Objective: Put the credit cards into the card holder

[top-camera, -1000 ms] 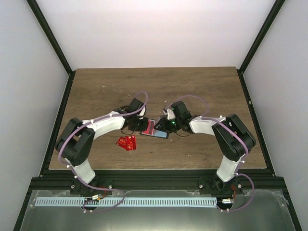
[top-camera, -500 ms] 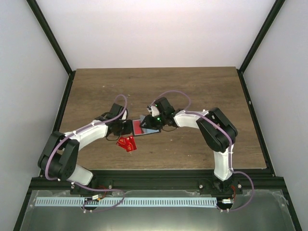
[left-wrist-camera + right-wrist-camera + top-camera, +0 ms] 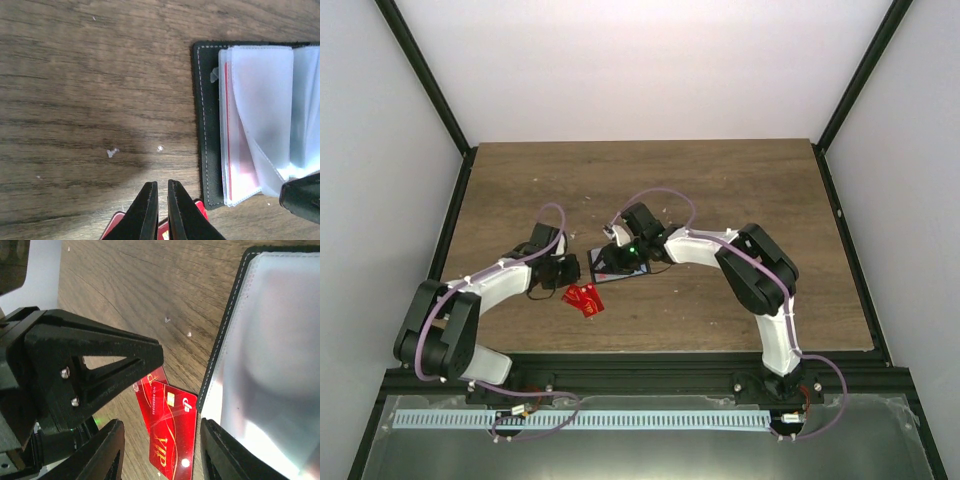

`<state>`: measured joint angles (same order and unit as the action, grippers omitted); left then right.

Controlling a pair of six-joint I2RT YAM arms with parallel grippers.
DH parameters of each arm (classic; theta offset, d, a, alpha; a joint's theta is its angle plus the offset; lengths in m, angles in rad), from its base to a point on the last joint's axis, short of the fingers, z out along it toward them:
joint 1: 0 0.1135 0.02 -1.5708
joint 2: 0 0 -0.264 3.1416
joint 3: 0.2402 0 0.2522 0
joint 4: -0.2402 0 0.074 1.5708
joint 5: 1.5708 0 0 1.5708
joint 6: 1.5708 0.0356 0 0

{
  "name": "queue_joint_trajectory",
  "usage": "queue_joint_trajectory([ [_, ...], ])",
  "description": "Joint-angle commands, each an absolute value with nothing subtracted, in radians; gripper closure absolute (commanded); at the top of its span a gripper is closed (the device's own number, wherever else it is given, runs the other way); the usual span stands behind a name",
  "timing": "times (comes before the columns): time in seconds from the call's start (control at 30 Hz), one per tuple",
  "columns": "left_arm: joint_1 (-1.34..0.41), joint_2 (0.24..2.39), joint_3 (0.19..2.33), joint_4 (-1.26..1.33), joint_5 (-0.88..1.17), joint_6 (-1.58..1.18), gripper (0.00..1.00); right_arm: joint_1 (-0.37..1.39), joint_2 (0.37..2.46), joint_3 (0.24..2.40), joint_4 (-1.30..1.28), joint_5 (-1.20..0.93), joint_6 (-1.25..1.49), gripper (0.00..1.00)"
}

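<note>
1. A brown wooden worktop (image 3: 740, 190) sits between white walls.
2. The card holder (image 3: 250, 120) lies open near the middle, clear sleeves up, with red showing through one sleeve.
3. Loose red credit cards (image 3: 172, 435) lie just beside its near-left corner.
4. The left claw (image 3: 161, 186) is pinched closed and empty, beside the holder.
5. The right claw (image 3: 161, 422) hangs with its fingers spread and empty, over the holder's edge and the cards.

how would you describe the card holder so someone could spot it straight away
On the wooden table, look slightly left of centre. The card holder lies open there: a black cover with pale stitching and frosted plastic sleeves, red showing through one. Unlike the loose red cards by its near-left corner, it is bigger, black and fanned open.
</note>
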<state>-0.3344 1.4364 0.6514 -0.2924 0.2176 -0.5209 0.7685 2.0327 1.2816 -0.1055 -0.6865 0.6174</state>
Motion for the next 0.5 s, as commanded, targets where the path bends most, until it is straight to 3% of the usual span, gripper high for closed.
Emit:
queue_joint_trajectory([
  [0.0,-0.313,1.421,0.644,-0.246,0.23,-0.517,0.91,0.771,1.99,1.345,-0.153,-0.695,0.564,0.56],
  [0.3,-0.312,1.5,0.705,-0.22,0.259,-0.494,0.91,0.707,1.961,1.359,-0.253,-0.41,0.487,0.61],
  [0.47,-0.313,1.574,0.755,-0.219,0.287,-0.478,0.91,0.707,2.03,1.376,-0.246,-0.39,0.459,0.67],
])
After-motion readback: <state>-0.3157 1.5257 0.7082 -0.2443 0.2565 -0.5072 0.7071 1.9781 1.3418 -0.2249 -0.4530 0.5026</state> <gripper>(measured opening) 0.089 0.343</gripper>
